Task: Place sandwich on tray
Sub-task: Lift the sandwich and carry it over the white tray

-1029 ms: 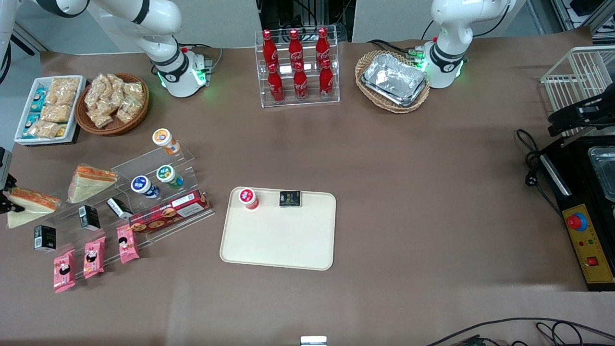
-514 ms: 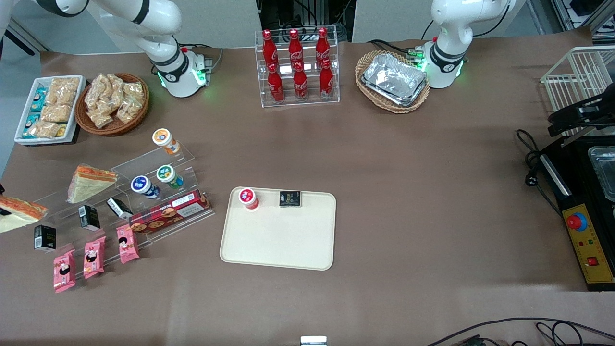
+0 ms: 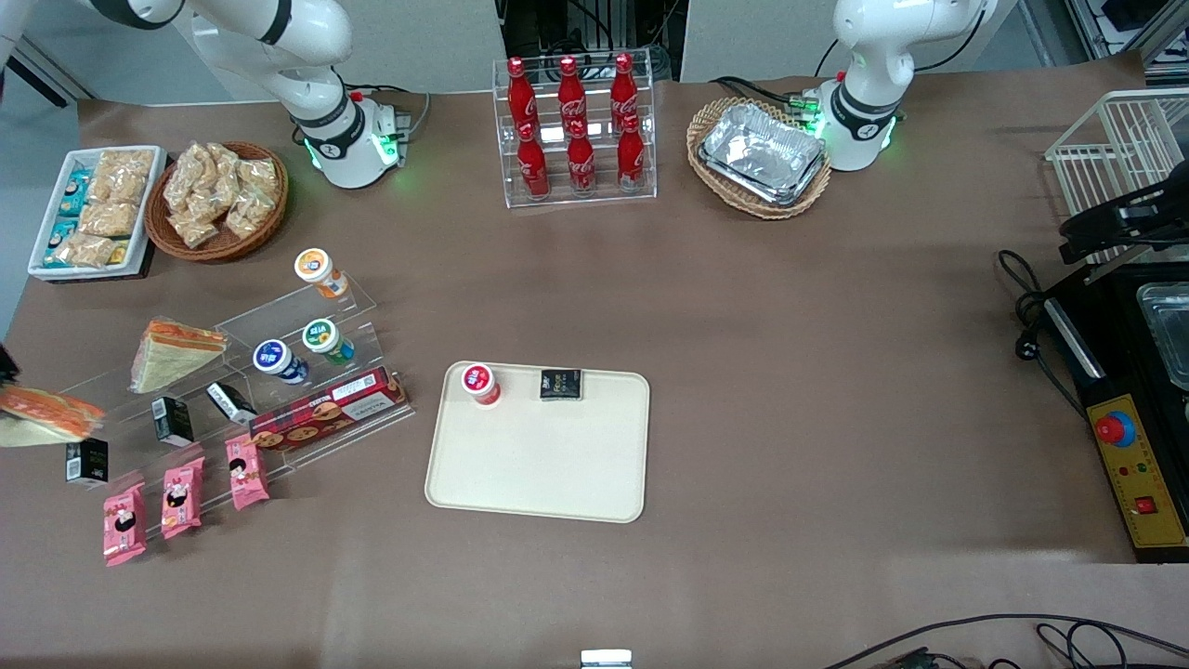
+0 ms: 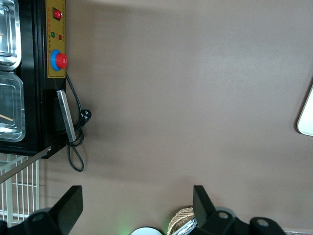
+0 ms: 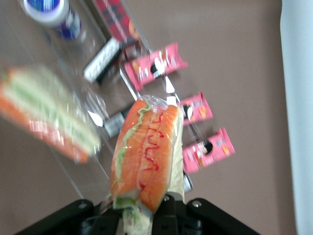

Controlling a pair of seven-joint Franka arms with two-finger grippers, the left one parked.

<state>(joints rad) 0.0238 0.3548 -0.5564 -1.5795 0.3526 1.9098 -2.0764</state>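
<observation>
A wrapped sandwich [image 5: 146,152] with orange filling and lettuce stands gripped at its lower end in my right gripper [image 5: 146,208], which is shut on it. In the front view this sandwich [image 3: 48,415] hangs at the working arm's end of the table, over the acrylic stand, and the gripper itself is almost out of frame. The cream-beige tray [image 3: 539,465] lies mid-table, well apart from the sandwich. It carries a red-capped cup [image 3: 480,383] and a black packet [image 3: 561,384] along its edge farthest from the front camera.
A second sandwich [image 3: 173,353] rests on the acrylic stand [image 3: 307,307] with capped cups, black packets and a red biscuit box [image 3: 327,409]. Pink snack packs [image 3: 181,492] lie nearer the front camera. Snack basket [image 3: 215,200], cola rack [image 3: 576,130] and foil-tray basket [image 3: 760,153] line the back.
The held sandwich has drifted a little nearer the front camera, over the stand's end. The gripper has slipped almost out of the front view. The tray and its items have not moved.
</observation>
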